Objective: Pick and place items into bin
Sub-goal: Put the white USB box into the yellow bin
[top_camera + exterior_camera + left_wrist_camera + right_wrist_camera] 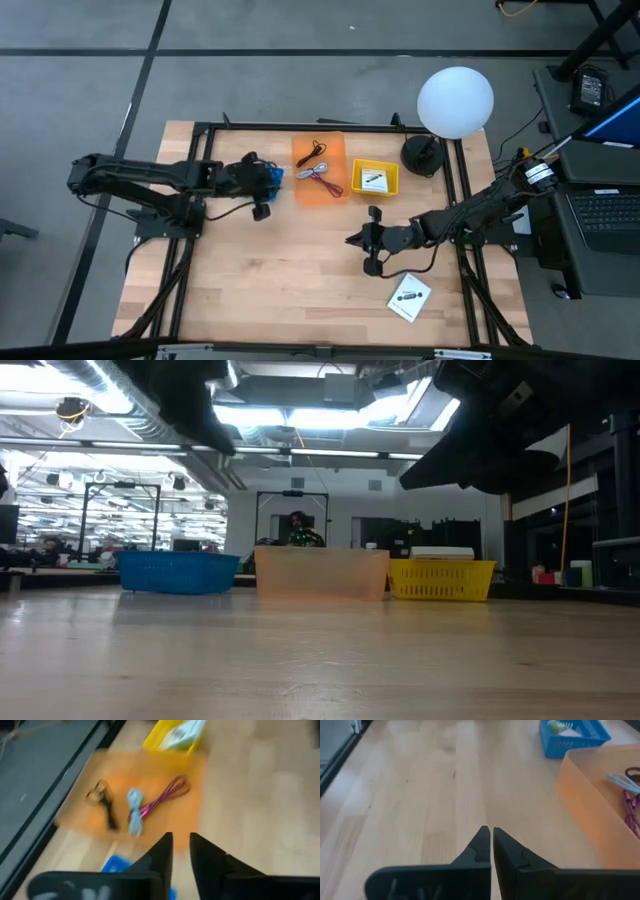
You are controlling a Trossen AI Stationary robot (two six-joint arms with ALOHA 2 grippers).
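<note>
1. Card to fetch: one white card (410, 297) lies flat on the bare worktop, near its right-hand corner on the edge away from the bins, and apart from everything else.
2. Handling, as I judge it: thin, light and fairly stiff, so weight is no trouble. It sits flush on the wood, though, and could skate away if I push on it.
3. Best hold, I reckon: come down over one short edge and pinch that, not the flat middle.
4. Right claw (491, 829): closed tip to tip and holding nothing. It hangs over open wood towards the middle of the worktop, between the bins and that card.
5. Left claw (180, 836): fingers a narrow slot apart, nothing between them that I can see. It's up at the blue bin (570, 747) on the far edge.
6. Already binned: cables (318, 172) in the orange bin (336, 150), a second card (374, 180) in the yellow bin (355, 180).
</note>
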